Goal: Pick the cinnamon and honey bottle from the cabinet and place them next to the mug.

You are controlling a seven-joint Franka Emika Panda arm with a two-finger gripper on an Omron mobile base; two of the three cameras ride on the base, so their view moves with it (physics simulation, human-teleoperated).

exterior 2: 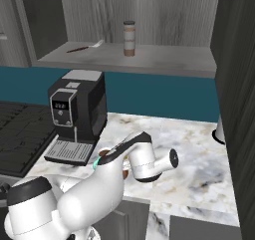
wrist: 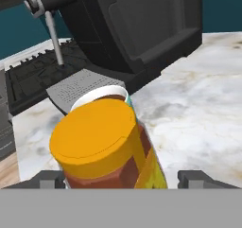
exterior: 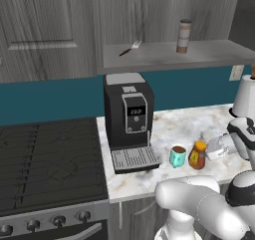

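Observation:
The orange honey bottle (exterior: 197, 155) with its yellow cap (wrist: 92, 131) stands upright on the marble counter, just right of the teal mug (exterior: 177, 156) of dark liquid. In the hand view the mug's rim (wrist: 101, 93) peeks out behind the bottle. My gripper (wrist: 123, 179) is open; its fingertips (wrist: 197, 178) stand wide on either side of the bottle, with a gap showing on the right. The hand (exterior: 219, 147) sits right of the bottle. The cinnamon (exterior: 184, 36) (exterior 2: 129, 38) stands on the cabinet's open shelf (exterior: 159, 55) (exterior 2: 149, 60).
A black coffee machine (exterior: 128, 114) (exterior 2: 77, 109) stands left of the mug, with its drip tray in front. A stove (exterior: 50, 159) lies further left. A fork (exterior: 130, 48) rests on the shelf. A white roll (exterior: 245, 97) stands at the counter's right end.

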